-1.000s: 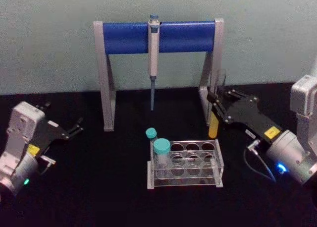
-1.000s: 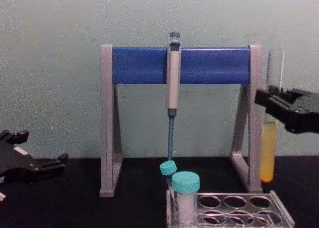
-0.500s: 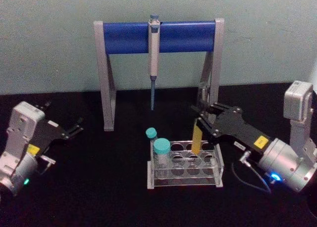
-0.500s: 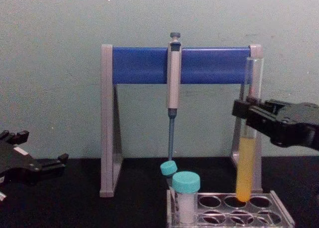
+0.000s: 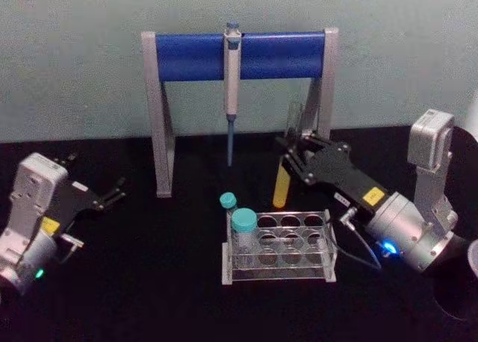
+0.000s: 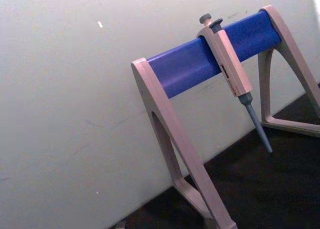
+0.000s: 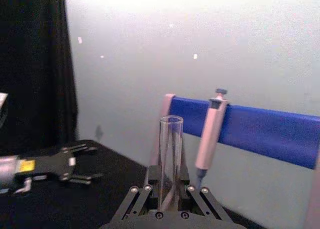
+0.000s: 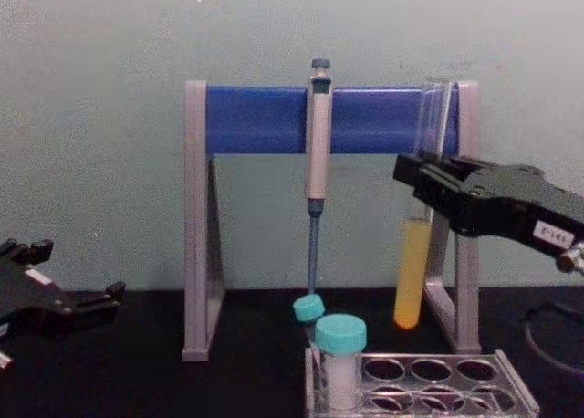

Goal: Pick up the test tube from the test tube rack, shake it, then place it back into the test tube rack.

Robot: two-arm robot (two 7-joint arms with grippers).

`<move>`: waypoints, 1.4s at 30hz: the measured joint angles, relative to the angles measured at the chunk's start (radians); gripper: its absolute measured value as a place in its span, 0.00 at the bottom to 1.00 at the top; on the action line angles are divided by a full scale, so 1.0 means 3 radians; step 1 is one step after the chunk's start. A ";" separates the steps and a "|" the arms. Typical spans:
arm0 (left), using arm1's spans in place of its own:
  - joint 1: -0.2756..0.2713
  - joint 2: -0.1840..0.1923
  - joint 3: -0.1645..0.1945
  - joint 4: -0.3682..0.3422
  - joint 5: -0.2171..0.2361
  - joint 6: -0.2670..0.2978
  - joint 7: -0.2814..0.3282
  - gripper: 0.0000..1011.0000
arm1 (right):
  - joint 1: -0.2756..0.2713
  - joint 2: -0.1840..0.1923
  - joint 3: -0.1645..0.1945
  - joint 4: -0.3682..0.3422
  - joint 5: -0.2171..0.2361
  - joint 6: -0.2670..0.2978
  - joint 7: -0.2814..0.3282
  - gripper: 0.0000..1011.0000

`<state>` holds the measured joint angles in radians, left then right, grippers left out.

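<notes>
Right end effector [image 5: 288, 152]: clenched on the clear upper part of the tall slim glass test tube [image 5: 280, 190] holding yellow-orange liquid. The tube is out of the low clear plastic test tube rack [image 5: 331, 249], hanging slightly tilted in the air at the rack's 12 o'clock, its round bottom above and just beyond the far edge.

Two teal-capped tubes [image 5: 243, 221] stand at the rack's 9 o'clock end.

Left end effector [image 5: 112, 193]: released, fingers apart, low over the black bench [image 5: 149, 282], well off at the rack's 9 o'clock.
</notes>
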<state>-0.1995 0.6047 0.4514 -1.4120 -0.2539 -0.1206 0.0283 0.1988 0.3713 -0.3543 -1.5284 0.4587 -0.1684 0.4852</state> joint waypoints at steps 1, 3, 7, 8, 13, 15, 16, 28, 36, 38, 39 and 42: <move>0.0000 0.0000 0.0000 0.0000 0.0000 0.0000 0.0000 1.00 | 0.0006 -0.0013 0.0004 0.0012 -0.0013 -0.0010 -0.0024 0.23; 0.0000 0.0000 0.0000 0.0000 0.0000 0.0000 0.0000 1.00 | 0.0019 -0.0047 0.0021 0.0041 -0.0051 -0.0030 -0.0088 0.23; 0.0000 0.0000 0.0000 0.0000 0.0000 0.0000 0.0000 1.00 | 0.0022 -0.0082 0.0052 0.0063 -0.0104 -0.0043 -0.0166 0.23; 0.0000 0.0000 0.0000 0.0000 0.0000 0.0000 0.0000 1.00 | 0.0021 -0.0091 0.0065 0.0064 -0.0122 -0.0044 -0.0185 0.23; 0.0000 0.0000 0.0000 0.0000 0.0000 0.0000 0.0000 1.00 | 0.0004 -0.0109 0.0102 0.0063 -0.0157 -0.0039 -0.0222 0.23; 0.0000 0.0000 0.0000 0.0000 0.0000 0.0000 0.0000 1.00 | -0.0003 -0.0115 0.0117 0.0060 -0.0170 -0.0037 -0.0229 0.23; 0.0000 0.0000 0.0000 0.0000 0.0000 0.0000 0.0000 1.00 | -0.0006 -0.0117 0.0121 0.0059 -0.0173 -0.0036 -0.0230 0.23; 0.0000 0.0000 0.0000 0.0000 0.0000 0.0000 0.0000 1.00 | -0.0108 -0.0057 0.0244 -0.0062 -0.0294 0.0023 -0.0328 0.23; 0.0000 0.0000 0.0000 0.0000 0.0000 0.0000 0.0000 1.00 | -0.0248 0.0066 0.0313 -0.0233 -0.0315 0.0133 -0.0297 0.23; 0.0000 0.0000 0.0000 0.0000 0.0000 0.0000 0.0000 1.00 | -0.0290 0.0110 0.0317 -0.0281 -0.0288 0.0159 -0.0240 0.23; 0.0000 0.0000 0.0000 0.0000 0.0000 0.0000 0.0000 1.00 | -0.0302 0.0123 0.0318 -0.0295 -0.0270 0.0169 -0.0216 0.23; 0.0000 0.0000 0.0000 0.0000 0.0000 0.0000 0.0000 1.00 | -0.0337 0.0167 0.0315 -0.0333 -0.0196 0.0212 -0.0137 0.23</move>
<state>-0.1995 0.6047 0.4514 -1.4120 -0.2539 -0.1205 0.0283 0.0978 0.4213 -0.2599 -1.6284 0.4000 -0.1048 0.4442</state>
